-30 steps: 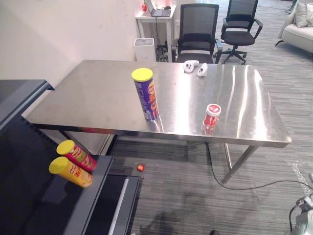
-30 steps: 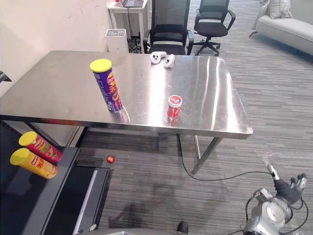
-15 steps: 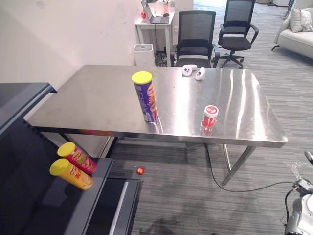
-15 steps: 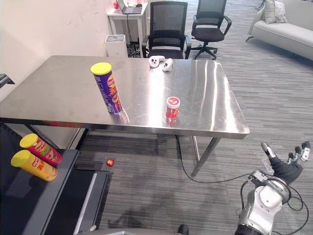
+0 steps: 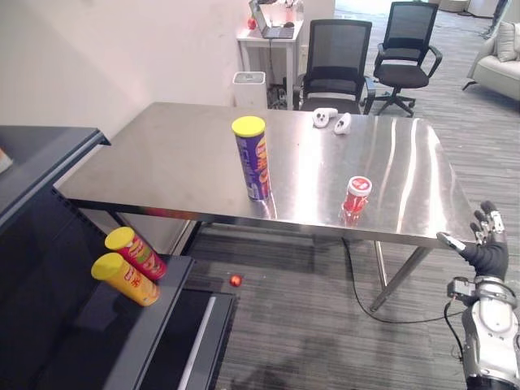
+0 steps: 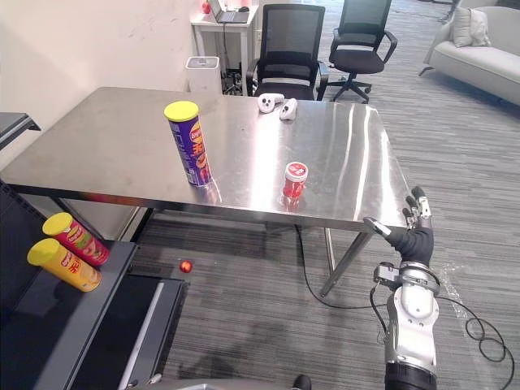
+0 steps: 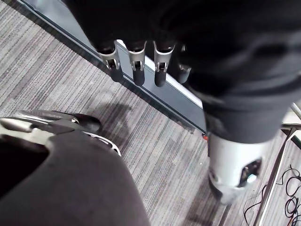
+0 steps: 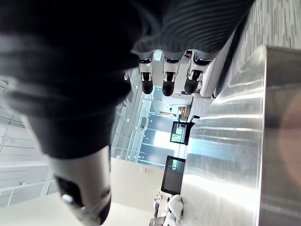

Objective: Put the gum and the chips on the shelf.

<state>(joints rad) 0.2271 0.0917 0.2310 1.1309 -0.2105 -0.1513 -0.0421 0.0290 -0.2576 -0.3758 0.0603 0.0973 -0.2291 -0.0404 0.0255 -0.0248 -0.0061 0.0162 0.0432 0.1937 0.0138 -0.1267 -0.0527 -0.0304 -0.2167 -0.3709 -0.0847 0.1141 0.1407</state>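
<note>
The right hand (image 6: 413, 237) has been raised beside the front right corner of the desk (image 5: 179, 166), fingers spread, nothing held. The chips can (image 5: 254, 158) and the gum jar (image 5: 355, 195) are left standing on the desk. The left hand (image 7: 136, 66) is hung relaxed and empty.

steel table (image 5: 171, 162) | white controllers (image 5: 322, 119) on it | red ball (image 5: 236, 280) on floor | office chairs (image 5: 335, 57) behind

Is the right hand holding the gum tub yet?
No, the right hand is open off the near corner of the table, while the gum tub stands untouched on top.
</note>
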